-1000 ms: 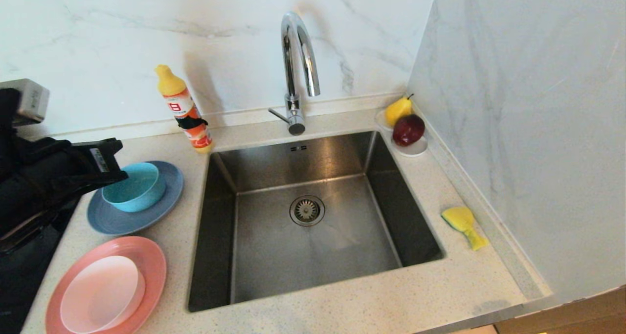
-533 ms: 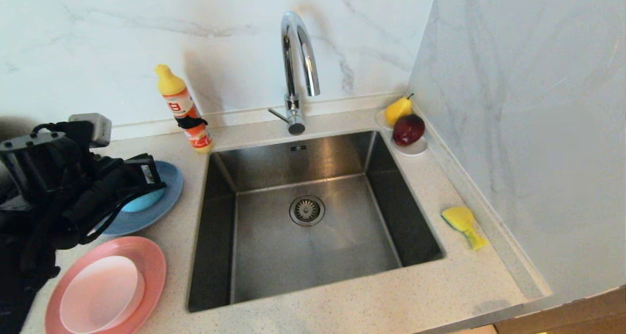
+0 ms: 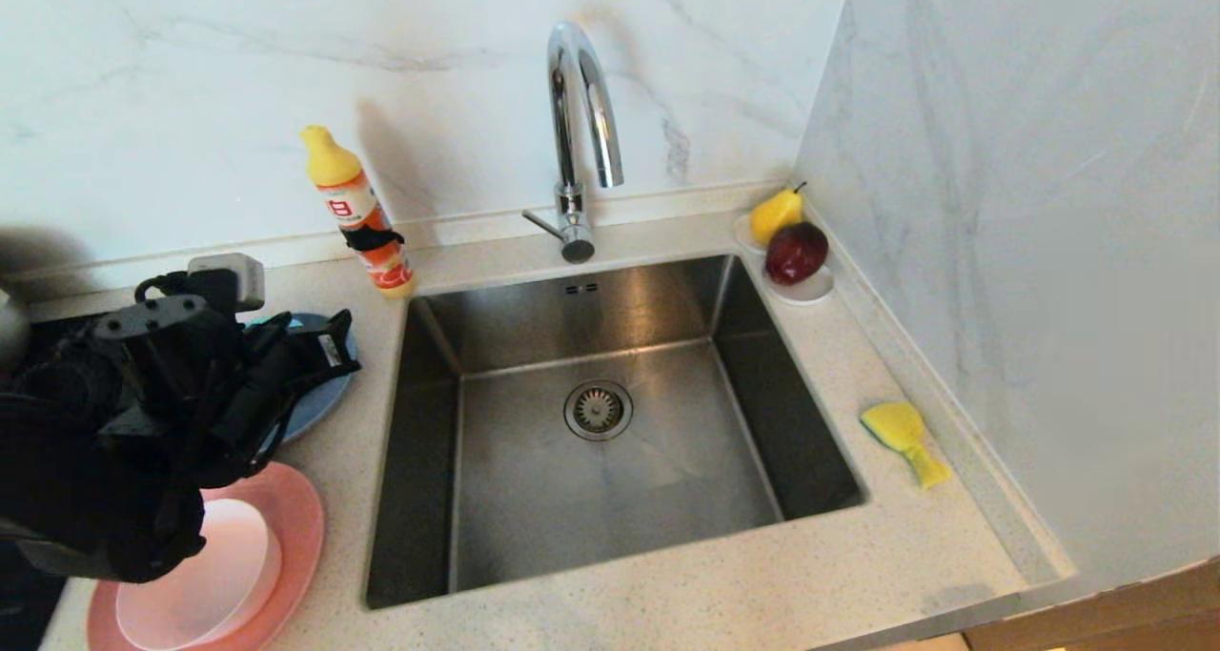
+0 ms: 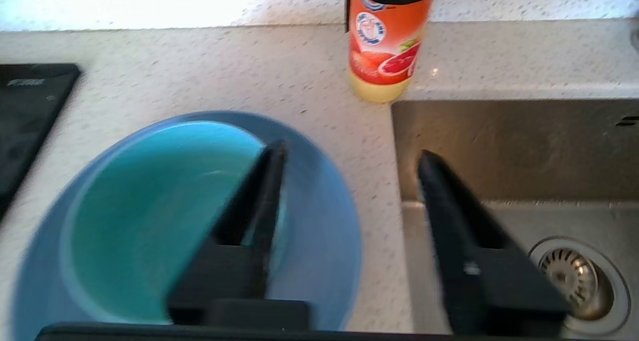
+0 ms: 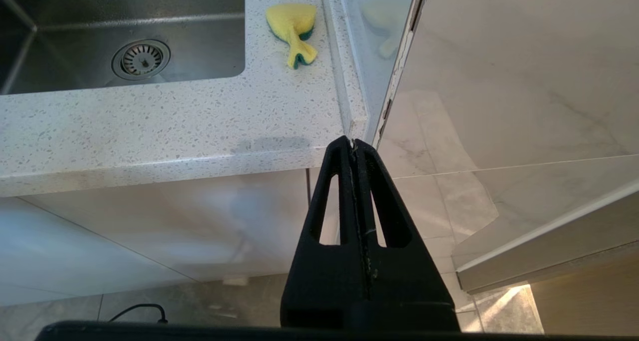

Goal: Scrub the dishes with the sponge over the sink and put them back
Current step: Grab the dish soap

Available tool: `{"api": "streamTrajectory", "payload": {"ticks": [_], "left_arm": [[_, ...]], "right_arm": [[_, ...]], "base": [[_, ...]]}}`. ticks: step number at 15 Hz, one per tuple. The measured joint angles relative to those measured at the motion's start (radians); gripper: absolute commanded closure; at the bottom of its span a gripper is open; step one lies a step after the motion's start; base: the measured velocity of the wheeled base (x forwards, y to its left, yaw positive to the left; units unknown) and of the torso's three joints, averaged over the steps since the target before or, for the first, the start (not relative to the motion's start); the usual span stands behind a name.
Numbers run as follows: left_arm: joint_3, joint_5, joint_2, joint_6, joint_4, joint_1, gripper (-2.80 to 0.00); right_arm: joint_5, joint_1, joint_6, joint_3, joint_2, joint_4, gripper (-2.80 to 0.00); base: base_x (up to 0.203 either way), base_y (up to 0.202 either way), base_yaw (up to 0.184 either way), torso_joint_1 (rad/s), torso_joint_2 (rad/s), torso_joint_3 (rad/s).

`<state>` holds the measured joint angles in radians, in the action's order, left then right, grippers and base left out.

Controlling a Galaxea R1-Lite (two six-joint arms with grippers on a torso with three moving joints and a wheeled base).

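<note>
Teal bowl (image 4: 150,216) is sitting on the grey-blue plate (image 4: 319,241) directly under my left gripper (image 4: 349,156), whose jaws are standing apart and empty: one finger is hanging over the bowl's near rim, the other out past the plate toward the sink (image 3: 610,422). I judge a reach forward to the bottle is what I am needing. My right gripper (image 5: 355,149) is parked low off the counter's corner, clenched on nothing, with the sponge (image 5: 292,29) lying ahead of it, tail pointing back at me. On the detergent bottle (image 4: 387,41), I am reading no words.
</note>
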<state>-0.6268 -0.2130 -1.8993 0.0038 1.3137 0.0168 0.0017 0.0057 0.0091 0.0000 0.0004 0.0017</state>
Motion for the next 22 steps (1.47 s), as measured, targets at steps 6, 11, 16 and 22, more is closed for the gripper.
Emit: {"api": "streamTrajectory", "payload": {"ticks": [6,11,16,22], "left_arm": [[-0.068,-0.01,-0.12,0.003,0.086,0.001,-2.8],[-0.177,-0.037,-0.189,0.01,0.092,0.001,-2.8],[-0.291,-0.039,-0.249,0.019,0.079,0.001,-2.8],[-0.423,-0.041,-0.31,0.029,0.036,0.004,-2.8]], "right_arm": [[0.0,0.0,0.0,0.0,0.0,0.0,0.0],[-0.001,0.0,0.0,0.0,0.0,0.0,0.0],[-0.001,0.0,0.0,0.0,0.0,0.0,0.0],[0.0,0.0,0.0,0.0,0.0,0.0,0.0]], "base": [[0.0,0.0,0.0,0.0,0.0,0.0],[0.0,0.0,0.0,0.0,0.0,0.0],[0.0,0.0,0.0,0.0,0.0,0.0],[0.0,0.0,0.0,0.0,0.0,0.0]]}}
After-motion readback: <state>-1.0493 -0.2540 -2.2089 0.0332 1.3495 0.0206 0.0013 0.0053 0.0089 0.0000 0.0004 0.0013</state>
